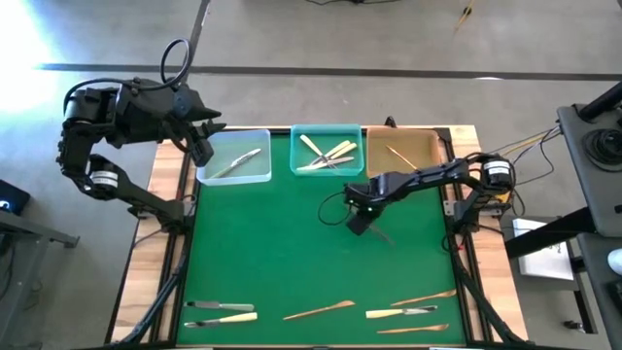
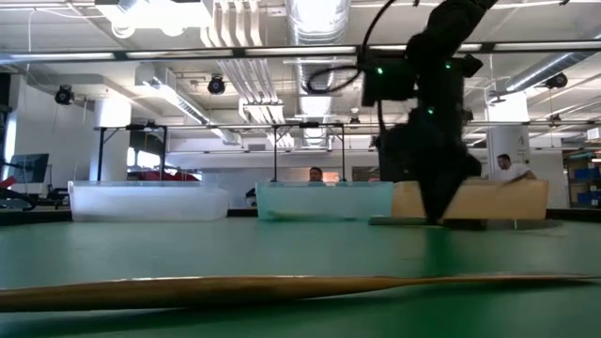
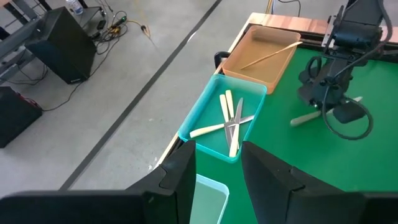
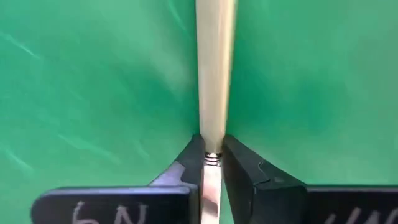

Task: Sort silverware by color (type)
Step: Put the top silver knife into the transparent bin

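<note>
Right hand [image 4: 211,163] is pinched narrow on a cream utensil [image 4: 215,68], fingers closed on its handle, low over the green mat [image 1: 292,253] of the bench, just in front of the teal tray [image 1: 328,152]. From the left wrist view the piece looks cream with its far end on the mat or just above it; can't tell if it's fully lifted.

Judgement: step in hand is setting the piece down on the mat. Grip is near the middle, where handle meets blade, so both ends stick out. Lower to the mat and open the fingers there, in front of the teal tray, which already holds cream pieces. Release low so it doesn't bounce.

Left hand [image 3: 217,180] sits parked over the clear tray [image 1: 236,157], left of the teal tray, fingers apart and empty. Clear tray holds one silver piece [image 1: 239,161]. Tan tray [image 1: 402,152], right of the teal tray, holds one wooden piece [image 1: 398,156].

Still to sort, along the mat edge farthest from the teal tray: silver, cream and wooden pieces, including a long wooden one [image 1: 319,311] roughly in the middle.

In the way: right arm's own cable [image 3: 348,127] loops beside the grasp, could snag.
</note>
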Controlling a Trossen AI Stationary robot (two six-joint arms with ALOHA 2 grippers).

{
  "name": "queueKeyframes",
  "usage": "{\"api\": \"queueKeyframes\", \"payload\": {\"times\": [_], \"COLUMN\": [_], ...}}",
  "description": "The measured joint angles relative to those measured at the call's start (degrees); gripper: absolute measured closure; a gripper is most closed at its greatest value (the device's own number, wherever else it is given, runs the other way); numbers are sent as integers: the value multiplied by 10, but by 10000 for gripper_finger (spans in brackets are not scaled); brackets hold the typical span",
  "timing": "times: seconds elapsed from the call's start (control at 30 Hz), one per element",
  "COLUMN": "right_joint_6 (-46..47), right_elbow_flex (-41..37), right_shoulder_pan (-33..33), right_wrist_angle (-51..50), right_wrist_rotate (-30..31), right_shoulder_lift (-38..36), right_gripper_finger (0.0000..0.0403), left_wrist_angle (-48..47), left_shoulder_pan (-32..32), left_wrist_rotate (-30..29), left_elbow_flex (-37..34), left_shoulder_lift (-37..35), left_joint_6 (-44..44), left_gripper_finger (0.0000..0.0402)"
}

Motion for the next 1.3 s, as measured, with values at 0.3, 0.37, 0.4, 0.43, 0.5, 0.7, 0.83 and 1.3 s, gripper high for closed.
{"api": "queueKeyframes", "payload": {"times": [0.3, 0.37, 0.4, 0.43, 0.5, 0.7, 0.83, 1.3], "right_joint_6": [-39, -42, -43, -43, -41, -24, -23, -33], "right_elbow_flex": [60, 65, 66, 66, 60, 40, 34, 11], "right_shoulder_pan": [-2, -2, -2, -2, -2, -4, -8, -13], "right_wrist_angle": [29, 25, 23, 23, 23, 19, 19, 22], "right_wrist_rotate": [6, 4, 1, -4, -4, 0, 0, -10], "right_shoulder_lift": [-21, -20, -19, -17, -16, -16, -16, -16], "right_gripper_finger": [400, 399, 399, 398, 397, 395, 391, 287], "left_wrist_angle": [-6, -6, -6, -6, -5, -6, 4, 60], "left_shoulder_pan": [0, 0, 0, 0, 0, 0, 0, 0], "left_wrist_rotate": [1, 6, 11, 18, 25, 49, 49, 50], "left_elbow_flex": [0, 0, 0, 0, -3, -79, -157, -255], "left_shoulder_lift": [0, 0, 0, 0, 0, -11, -26, -69], "left_joint_6": [-5, -7, -7, -7, -7, -28, -35, -55], "left_gripper_finger": [290, 290, 290, 290, 290, 290, 290, 290]}}
